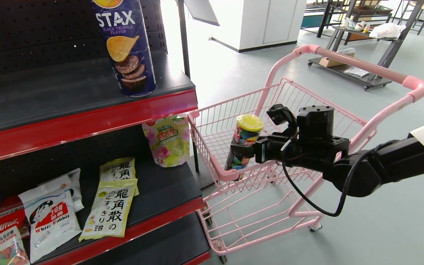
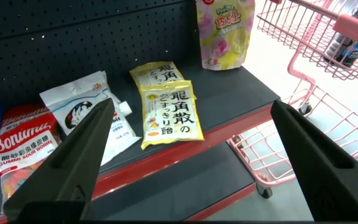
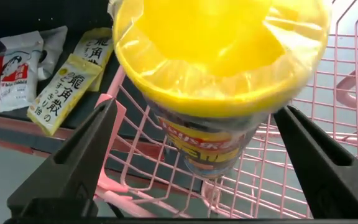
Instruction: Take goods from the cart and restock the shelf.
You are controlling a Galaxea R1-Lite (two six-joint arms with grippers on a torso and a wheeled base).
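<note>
A colourful candy can with a yellow lid (image 1: 247,141) stands upright in the front left corner of the pink cart's basket (image 1: 307,95). My right gripper (image 1: 242,149) is at the can's body, open, with a finger on each side of it. From the right wrist, the yellow lid (image 3: 222,74) sits between the two fingers (image 3: 86,155) of my right gripper (image 3: 194,109). My left gripper (image 2: 191,104) hangs open in front of the lower shelf (image 2: 229,124), with nothing between its fingers.
A tall chips can (image 1: 125,48) stands on the upper shelf (image 1: 87,121). On the lower shelf lie two yellow packets (image 1: 112,209), white packets (image 1: 52,217), a red bag (image 1: 2,239) and an upright pouch (image 1: 168,140). The cart's handle (image 1: 359,70) is at the far right.
</note>
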